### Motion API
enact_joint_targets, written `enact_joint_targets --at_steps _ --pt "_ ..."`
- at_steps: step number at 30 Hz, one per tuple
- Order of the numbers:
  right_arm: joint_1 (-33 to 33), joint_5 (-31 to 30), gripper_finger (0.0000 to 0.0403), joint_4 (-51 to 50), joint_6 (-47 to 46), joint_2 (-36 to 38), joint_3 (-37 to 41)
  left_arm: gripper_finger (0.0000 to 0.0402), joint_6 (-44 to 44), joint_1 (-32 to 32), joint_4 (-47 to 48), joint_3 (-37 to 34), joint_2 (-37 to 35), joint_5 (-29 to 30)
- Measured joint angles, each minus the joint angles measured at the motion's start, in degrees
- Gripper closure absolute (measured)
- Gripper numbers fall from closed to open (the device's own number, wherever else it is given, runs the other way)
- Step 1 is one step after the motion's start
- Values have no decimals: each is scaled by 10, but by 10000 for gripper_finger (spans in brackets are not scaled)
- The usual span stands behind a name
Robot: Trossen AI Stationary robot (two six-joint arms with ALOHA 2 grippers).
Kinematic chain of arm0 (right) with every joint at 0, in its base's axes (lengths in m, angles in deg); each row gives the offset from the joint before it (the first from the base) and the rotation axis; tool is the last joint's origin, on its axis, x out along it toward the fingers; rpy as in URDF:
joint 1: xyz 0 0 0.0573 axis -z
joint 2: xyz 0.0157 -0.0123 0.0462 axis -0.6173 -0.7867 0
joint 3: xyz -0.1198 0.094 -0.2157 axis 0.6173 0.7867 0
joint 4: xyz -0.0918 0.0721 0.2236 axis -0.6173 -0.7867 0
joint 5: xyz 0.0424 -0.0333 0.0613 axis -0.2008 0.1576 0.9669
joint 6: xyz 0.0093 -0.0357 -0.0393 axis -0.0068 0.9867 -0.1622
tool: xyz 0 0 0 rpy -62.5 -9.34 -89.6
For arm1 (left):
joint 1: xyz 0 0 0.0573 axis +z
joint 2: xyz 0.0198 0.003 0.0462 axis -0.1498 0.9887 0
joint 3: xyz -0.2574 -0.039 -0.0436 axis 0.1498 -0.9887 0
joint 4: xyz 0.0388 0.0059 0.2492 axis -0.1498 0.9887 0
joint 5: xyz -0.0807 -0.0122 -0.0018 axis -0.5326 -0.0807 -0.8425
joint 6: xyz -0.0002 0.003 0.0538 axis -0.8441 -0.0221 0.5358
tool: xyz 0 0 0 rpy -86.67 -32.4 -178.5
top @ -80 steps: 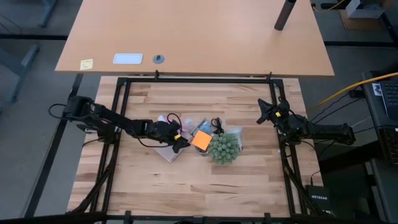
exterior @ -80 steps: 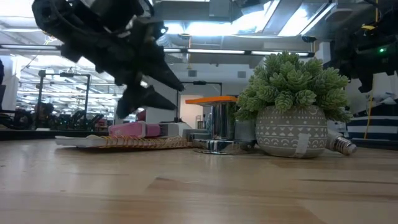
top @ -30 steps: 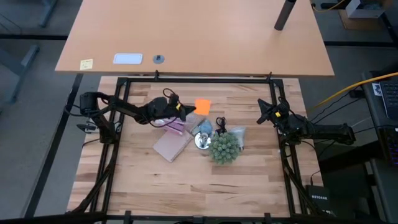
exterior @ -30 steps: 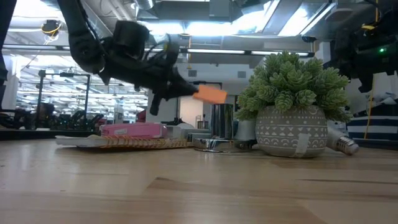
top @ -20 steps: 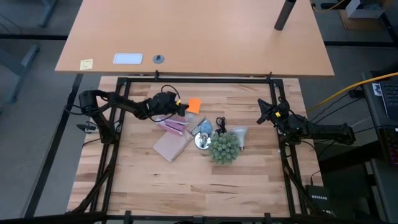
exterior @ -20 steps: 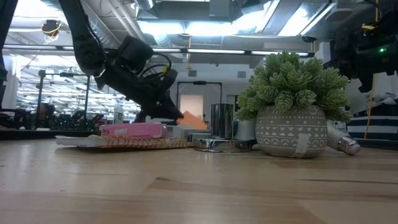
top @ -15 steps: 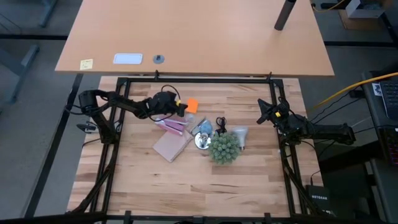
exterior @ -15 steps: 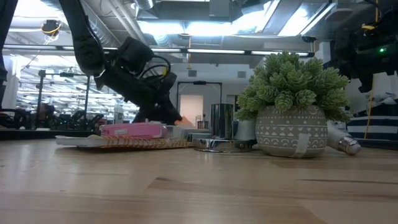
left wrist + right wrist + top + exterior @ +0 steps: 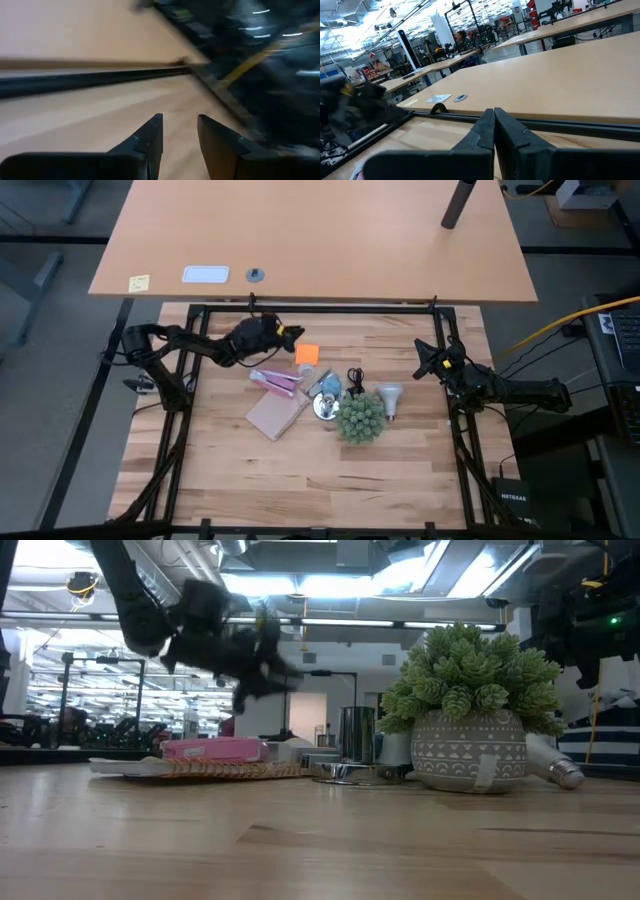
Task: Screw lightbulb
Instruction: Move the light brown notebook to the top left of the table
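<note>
Now that my left gripper [image 9: 292, 332] has let go, fingers apart and empty, the orange pad [image 9: 307, 354] lies left of centre, clear of the socket [image 9: 324, 406]. The lightbulb [image 9: 388, 398] sits exposed right of centre. My right gripper [image 9: 422, 367] waits shut.

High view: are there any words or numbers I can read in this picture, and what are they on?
"NETGEAR": on the black box on the table's near right corner; tiny, only just readable.
Yellow sticky note on the far desk: marks too small to read.
White card beside it: no readable text.
Orange square, pink packet, lightbulb: no text visible.
</note>
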Motion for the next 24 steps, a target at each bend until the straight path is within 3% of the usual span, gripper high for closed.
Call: enact_joint_targets --at_steps 6,8,12,15,19,24 --pt "0 0 397 0 0 0 0 319 -48 -70 6 0 -43 -257" --pt "0 0 397 0 0 0 0 326 -62 -117 27 0 -44 -299" --pt "0 0 397 0 0 0 0 338 -35 -215 124 0 -44 -308" --pt "0 4 397 0 0 0 0 348 -5 -276 234 0 -43 -257" --pt "0 43 397 2 -16 0 0 363 -7 -328 346 0 -43 -108" --pt "0 116 397 4 -52 0 0 381 -5 -344 408 0 -43 50"
